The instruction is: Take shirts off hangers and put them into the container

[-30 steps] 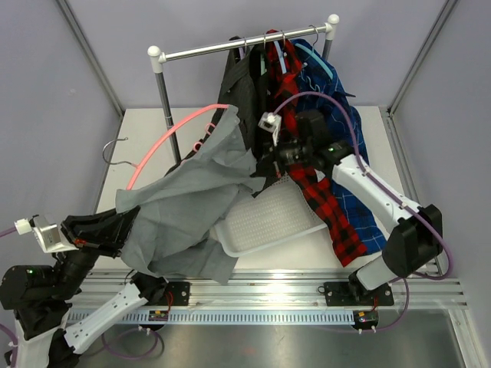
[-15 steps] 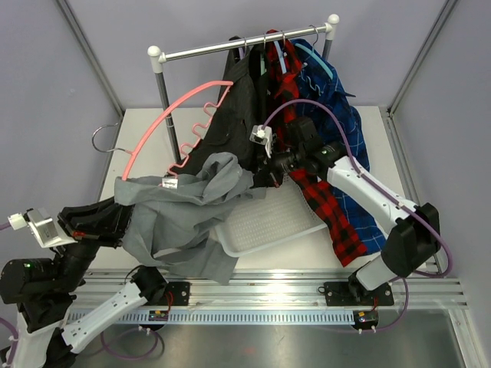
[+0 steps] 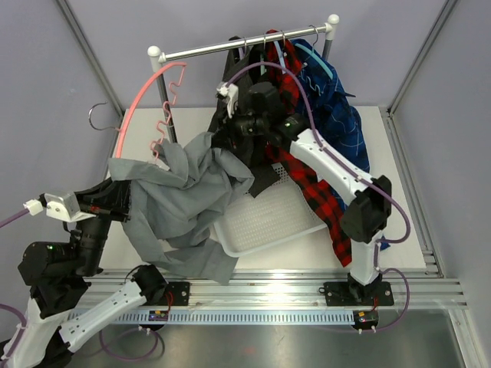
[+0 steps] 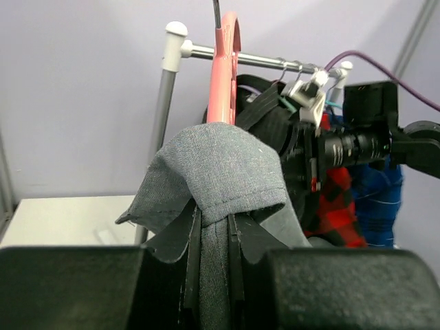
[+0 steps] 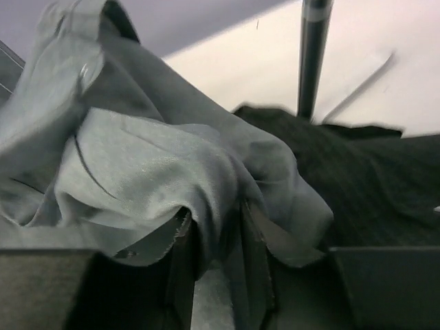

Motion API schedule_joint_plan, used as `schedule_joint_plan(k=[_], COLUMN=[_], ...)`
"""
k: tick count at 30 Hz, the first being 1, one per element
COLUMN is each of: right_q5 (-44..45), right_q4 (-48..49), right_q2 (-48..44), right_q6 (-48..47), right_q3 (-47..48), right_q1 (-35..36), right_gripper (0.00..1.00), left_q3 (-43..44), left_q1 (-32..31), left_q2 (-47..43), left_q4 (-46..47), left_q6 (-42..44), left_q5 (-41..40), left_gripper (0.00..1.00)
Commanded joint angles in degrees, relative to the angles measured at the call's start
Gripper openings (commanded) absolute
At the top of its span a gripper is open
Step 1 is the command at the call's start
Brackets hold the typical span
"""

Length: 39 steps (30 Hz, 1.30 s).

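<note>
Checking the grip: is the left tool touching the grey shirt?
Touching. The left wrist view shows the left tool clamped on a fold of the grey shirt.

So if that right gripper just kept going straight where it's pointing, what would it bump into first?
The grey shirt: its folds lie directly ahead of the right gripper. Behind come the black shirt and the rail's post, though depth is unclear.

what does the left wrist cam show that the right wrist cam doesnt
Only left wrist: pink hanger, rail's top bar, red plaid shirt, blue plaid shirt, the right arm. Only right wrist: no new object, just a closer look at the folds. Both: grey shirt between own fingers, black shirt, rail post, table.
</note>
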Motion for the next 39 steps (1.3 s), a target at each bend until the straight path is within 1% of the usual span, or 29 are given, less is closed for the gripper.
schedule_joint_plan(k=[1, 3, 4, 6, 7, 8, 9, 10, 11, 12, 13, 15, 16, 18, 19, 25, 27, 30, 32, 35, 39], right_q5=[-2.5, -2.6, -2.9, -4.5, -5.4, -6.6, -10.0, -11.7, -13.9, -14.9, -15.7, -16.9, -16.9, -16.0, -14.8, -11.1, -11.0, -11.8, -11.9, -12.2, -14.7], right_q4=[-7.5, -9.6, -10.8, -14.4, -15.7, -18.7, -21.0, -27.2, -30.8, -34.9, -43.0, -48.5, -50.6, -52.3, -54.1, -54.3, -54.6, -54.4, -54.2, -53.7, -54.0], right_q2=[2.3, 0.7, 0.0, -3.0, -4.3, -5.5, -8.1, -9.4, -10.7, -13.5, -14.9, -19.1, -20.5, -22.0, -22.1, -21.4, -21.1, -20.6, -19.9, -18.9, -16.7], right_q6=[-5.2, -8.7, -12.6, -16.6, -20.2, -22.4, -25.3, -33.0, -37.7, -43.2, -54.2, -64.6, -66.3, -69.1, -69.8, -69.7, -69.3, -68.9, -68.3, -67.6, -67.6], right_q3=[0.7, -0.4, -0.5, -0.9, -0.9, -1.1, -1.1, -0.9, -0.8, -0.8, -0.8, -1.8, -2.4, -1.3, 0.7, 6.8, 9.2, 11.7, 12.8, 15.3, 20.0], right_q1=[0.7, 0.4, 0.1, -0.6, -1.2, -2.1, -2.7, -3.2, -3.4, -3.5, -3.5, -3.5, -3.5, -3.5, -3.5, -3.5, -3.5, -3.5, -3.5, -3.5, -3.5], right_gripper=[0.39, 0.51, 0.64, 0.72, 0.76, 0.78, 0.79, 0.79, 0.80, 0.80, 0.81, 0.82, 0.83, 0.83, 0.83, 0.83, 0.83, 0.83, 0.83, 0.83, 0.83], left_q3=[-0.1, -0.2, -0.2, 0.2, 0.3, 0.4, 0.4, 0.2, 0.0, 0.1, 0.3, 0.9, 1.0, 1.0, 1.1, 4.9, 5.3, 4.9, 4.9, 6.1, 7.7], left_q1=[-0.2, -0.2, -0.2, -0.2, -0.2, -0.2, -0.2, -0.2, -0.2, -0.2, -0.2, -0.2, -0.2, -0.2, -0.2, -0.2, -0.2, -0.2, -0.2, -0.2, -0.2], left_q2=[1.9, 2.6, 3.0, 4.4, 4.6, 5.1, 5.8, 6.0, 6.4, 7.3, 8.1, 10.3, 11.0, 12.4, 13.7, 16.5, 15.5, 12.7, 11.1, 10.0, 9.0], left_q4=[5.6, 4.3, 3.8, 2.1, 1.7, 1.3, 1.1, 1.0, 1.0, 0.6, 0.3, -1.2, -1.7, -2.1, -2.0, -5.3, -5.3, -5.1, -5.8, -9.1, -14.4], left_q6=[3.1, 4.2, 4.4, 5.1, 5.2, 5.7, 6.0, 6.9, 7.2, 7.3, 8.0, 8.7, 9.3, 10.6, 11.9, 18.3, 19.6, 20.7, 21.0, 20.8, 20.8], left_q5=[-4.2, -4.8, -4.6, -3.4, -2.7, -1.2, -0.2, 1.1, 4.3, 5.7, 7.3, 12.0, 14.0, 16.1, 17.5, 24.8, 26.4, 31.5, 32.3, 31.4, 33.7], left_gripper=[0.00, 0.00, 0.00, 0.00, 0.00, 0.00, 0.00, 0.00, 0.00, 0.00, 0.00, 0.00, 0.00, 0.00, 0.00, 0.00, 0.00, 0.00, 0.00, 0.00, 0.00])
